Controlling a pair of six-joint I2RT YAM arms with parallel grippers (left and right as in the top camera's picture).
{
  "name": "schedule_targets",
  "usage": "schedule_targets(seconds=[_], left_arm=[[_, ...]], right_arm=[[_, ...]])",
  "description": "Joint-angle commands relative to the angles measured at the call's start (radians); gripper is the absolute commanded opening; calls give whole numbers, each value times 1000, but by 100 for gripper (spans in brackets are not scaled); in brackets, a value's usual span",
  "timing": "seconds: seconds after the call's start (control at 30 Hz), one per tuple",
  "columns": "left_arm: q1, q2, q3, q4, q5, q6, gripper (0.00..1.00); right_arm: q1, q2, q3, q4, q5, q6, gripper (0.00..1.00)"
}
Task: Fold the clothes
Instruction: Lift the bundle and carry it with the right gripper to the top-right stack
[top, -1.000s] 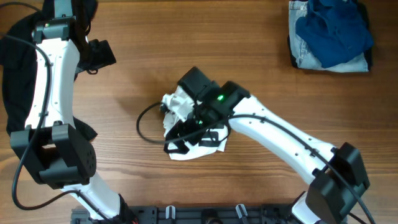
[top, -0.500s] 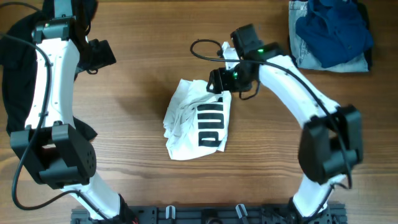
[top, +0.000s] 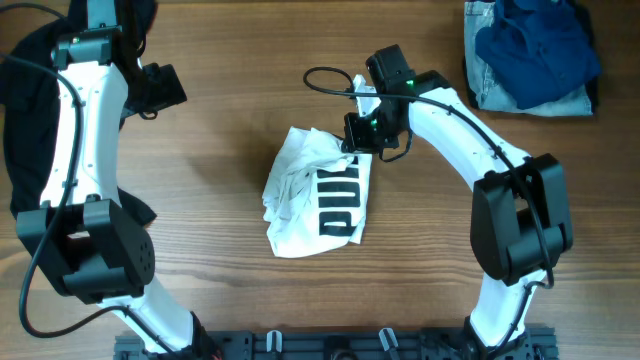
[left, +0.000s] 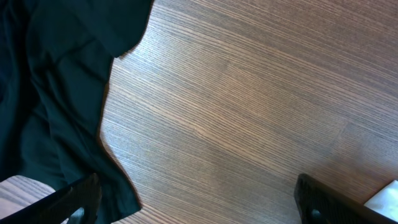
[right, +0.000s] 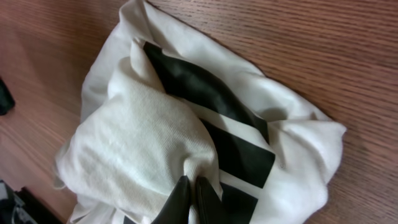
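The white T-shirt (top: 315, 195) with bold black lettering lies crumpled in the middle of the table. My right gripper (top: 360, 132) is at its far upper edge. In the right wrist view the gripper (right: 193, 190) is shut, pinching a raised fold of the white T-shirt (right: 143, 130) beside the black print. A black garment (top: 20, 110) hangs at the table's left edge and fills the left side of the left wrist view (left: 50, 93). My left gripper (top: 165, 88) hovers open beside it. Bare wood shows between its fingers (left: 78, 199).
A pile of blue and denim clothes (top: 530, 50) sits at the far right corner. My right arm's black cable (top: 325, 75) loops above the table just beyond the shirt. The wooden tabletop (top: 200, 160) stretches between the two garments.
My right arm swung from over the shirt's middle to its far edge and closed on a fold of the cloth. The lettering now shows. The left arm has not moved.
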Motion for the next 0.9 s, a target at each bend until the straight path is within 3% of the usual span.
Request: schedule_targets(seconds=[0.0, 0.23, 0.3, 0.37, 0.47, 0.7, 0.73, 0.87], left_arm=[[3, 11, 6, 6, 9, -9, 100], [3, 11, 6, 18, 24, -9, 100], [3, 11, 6, 26, 28, -9, 100], [3, 11, 6, 25, 28, -9, 100], [3, 11, 6, 23, 28, -9, 100], [3, 11, 6, 23, 31, -10, 100], [3, 11, 6, 29, 54, -9, 100], [3, 11, 6, 27, 61, -9, 100]], right_arm=[[13, -9, 77, 40, -86, 22, 4], [166, 2, 151, 420, -87, 214, 4], [215, 3, 151, 475, -71, 215, 24], [236, 2, 151, 480, -57, 200, 99], [209, -6, 169, 389, -56, 157, 100], [68, -83, 193, -105, 118, -23, 100], [84, -81, 134, -164, 154, -171, 89], [115, -81, 2, -146, 156, -183, 72]])
